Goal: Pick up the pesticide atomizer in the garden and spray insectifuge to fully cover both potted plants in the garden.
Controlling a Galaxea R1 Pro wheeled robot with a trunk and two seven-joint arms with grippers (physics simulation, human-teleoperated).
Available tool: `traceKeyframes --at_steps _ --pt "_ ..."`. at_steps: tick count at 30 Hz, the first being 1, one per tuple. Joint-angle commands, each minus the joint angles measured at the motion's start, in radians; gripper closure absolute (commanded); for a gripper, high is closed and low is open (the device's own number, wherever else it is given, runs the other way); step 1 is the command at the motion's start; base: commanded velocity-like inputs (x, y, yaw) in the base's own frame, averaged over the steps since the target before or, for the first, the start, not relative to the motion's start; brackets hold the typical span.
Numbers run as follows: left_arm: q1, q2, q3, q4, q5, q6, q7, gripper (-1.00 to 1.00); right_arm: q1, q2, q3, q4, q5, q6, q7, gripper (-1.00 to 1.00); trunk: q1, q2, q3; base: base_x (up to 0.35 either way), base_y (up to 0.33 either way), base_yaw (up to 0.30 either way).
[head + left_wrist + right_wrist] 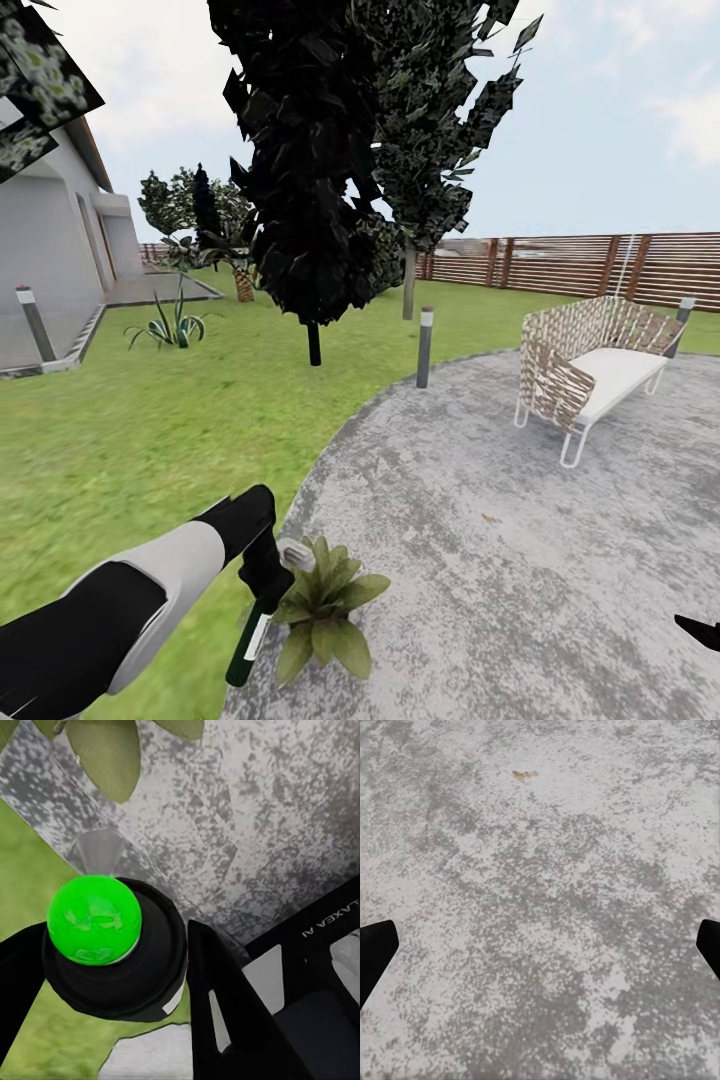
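Note:
My left gripper is shut on the pesticide atomizer, a slim dark green bottle with a white label band that hangs tilted below the hand at the lawn's edge. In the left wrist view the atomizer shows end-on with a bright green round tip, held between the two dark fingers of my left gripper. A potted plant, a low olive-green rosette, sits on the paving just right of the bottle; its leaves lie just beyond the bottle's tip. A small pale cone shows between hand and plant. My right gripper is open over bare paving.
Round grey patio ahead and right, lawn to the left. A grey bollard lamp, a dark tree and a wicker bench stand farther off. An agave, a house and a slatted fence lie beyond.

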Motion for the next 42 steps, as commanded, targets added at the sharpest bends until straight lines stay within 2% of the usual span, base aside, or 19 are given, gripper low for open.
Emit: traceKeyframes --at_steps 1,4,11,19,33,42 --pt "0.0 0.0 0.003 0.011 -0.011 0.005 -0.009 1.0 -0.001 0.0 -0.001 -0.001 0.009 0.004 0.01 -1.0 0.0 -0.001 -0.001 0.0 0.0 0.002" --pt "0.0 -0.002 0.001 0.045 -0.013 0.004 -0.009 1.0 -0.002 0.0 -0.001 -0.001 0.009 0.004 0.01 -1.0 0.0 -0.001 -0.001 0.0 0.0 0.05" --pt "0.003 -0.009 0.001 0.061 -0.014 0.002 -0.009 1.0 -0.001 0.0 -0.001 -0.001 0.009 0.004 0.01 -1.0 0.0 -0.001 -0.001 0.0 0.0 0.198" --pt "0.012 -0.011 0.002 0.103 -0.014 -0.003 -0.003 1.0 -0.002 0.0 -0.001 -0.001 0.009 0.004 0.01 -1.0 0.0 -0.001 -0.001 0.0 0.0 0.03" --pt "0.052 -0.011 0.002 0.107 -0.015 -0.003 -0.002 1.0 -0.001 0.0 -0.001 -0.001 0.009 0.004 0.01 -1.0 0.0 -0.001 -0.001 0.0 0.0 0.101" --pt "0.056 -0.011 0.001 0.105 -0.015 -0.003 -0.001 1.0 -0.002 0.0 -0.001 -0.001 0.01 0.004 0.01 -1.0 0.0 -0.001 -0.002 0.066 -0.097 0.078"
